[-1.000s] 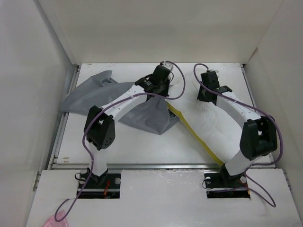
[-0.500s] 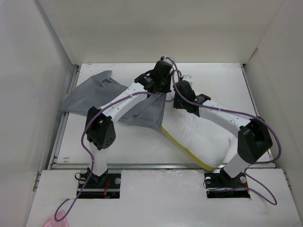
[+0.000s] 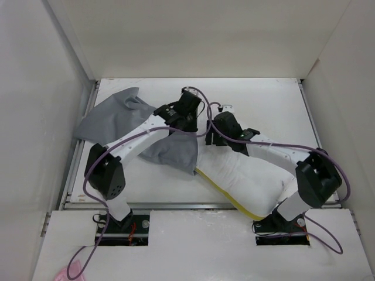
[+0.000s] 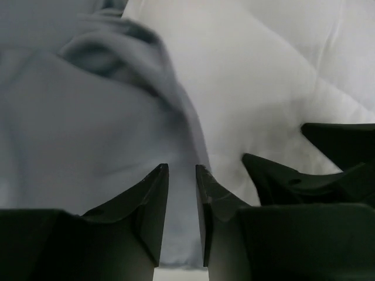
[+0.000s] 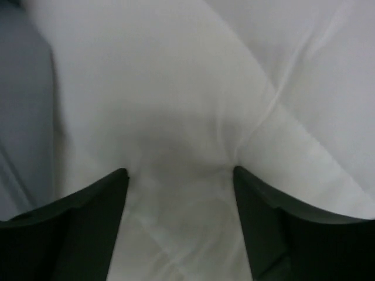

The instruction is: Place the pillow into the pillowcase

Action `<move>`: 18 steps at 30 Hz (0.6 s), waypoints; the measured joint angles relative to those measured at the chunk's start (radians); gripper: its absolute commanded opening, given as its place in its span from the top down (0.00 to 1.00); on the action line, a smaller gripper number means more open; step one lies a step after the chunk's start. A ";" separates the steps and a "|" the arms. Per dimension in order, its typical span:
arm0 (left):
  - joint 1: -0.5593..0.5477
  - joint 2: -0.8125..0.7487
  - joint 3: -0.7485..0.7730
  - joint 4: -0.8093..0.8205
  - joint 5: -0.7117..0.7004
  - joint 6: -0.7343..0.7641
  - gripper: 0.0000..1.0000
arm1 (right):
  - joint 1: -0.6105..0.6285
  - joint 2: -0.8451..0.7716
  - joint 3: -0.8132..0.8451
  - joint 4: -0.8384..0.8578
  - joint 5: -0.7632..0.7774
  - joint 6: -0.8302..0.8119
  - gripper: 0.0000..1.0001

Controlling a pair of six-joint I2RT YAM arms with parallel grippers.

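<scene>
Your left gripper [image 4: 181, 171] is holding its fingers only a narrow slit apart. Grey cloth is showing through that slit, and nothing is plainly pinched between them. Its tips are sitting over the edge of the pillowcase [image 4: 76, 129], right where the grey fabric is meeting the white pillow [image 4: 263, 76]. You cannot tell from the wrist view whether they are touching the cloth.

Your right gripper [image 5: 179, 172] is standing with its fingers spread wide, not closed on anything. The pillow's white cover is filling the space between them, dimpled and shadowed there, and a sliver of grey is showing at the left of that view.

From above, the two grippers are working just beside each other near the middle of the table [image 3: 275, 96]. The pillowcase is spreading, wrinkled, from there toward the far left corner, with its near flap lying over the pillow's left end. The pillow is stretching from the middle toward the near right corner, under your right arm [image 3: 275, 152]. Its yellow piping [image 3: 225, 190] is running along the near side, and most of the pillow is lying outside the grey cloth.
</scene>
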 measured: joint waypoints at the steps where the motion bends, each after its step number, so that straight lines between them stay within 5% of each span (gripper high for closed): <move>1: 0.000 -0.037 -0.028 -0.011 -0.005 -0.012 0.71 | 0.000 -0.034 -0.024 0.009 -0.025 -0.029 0.04; 2: 0.000 -0.071 -0.046 -0.026 -0.013 -0.020 0.66 | 0.000 -0.069 -0.041 0.008 -0.047 -0.058 0.01; 3: -0.001 -0.100 -0.058 -0.037 -0.019 -0.027 0.43 | -0.002 -0.105 -0.048 0.005 -0.058 -0.085 0.00; 6: -0.002 -0.145 -0.058 -0.058 -0.057 -0.043 0.24 | -0.019 -0.187 -0.036 0.022 -0.083 -0.154 0.00; 7: -0.001 -0.148 -0.053 -0.061 -0.067 -0.043 0.09 | -0.039 -0.197 -0.019 0.022 -0.098 -0.169 0.00; 9: 0.010 -0.135 -0.028 -0.069 -0.083 -0.031 0.00 | -0.101 -0.181 0.033 0.027 -0.129 -0.191 0.00; 18: 0.127 0.245 0.402 -0.090 -0.054 0.089 0.00 | -0.301 0.127 0.303 0.031 -0.281 -0.252 0.00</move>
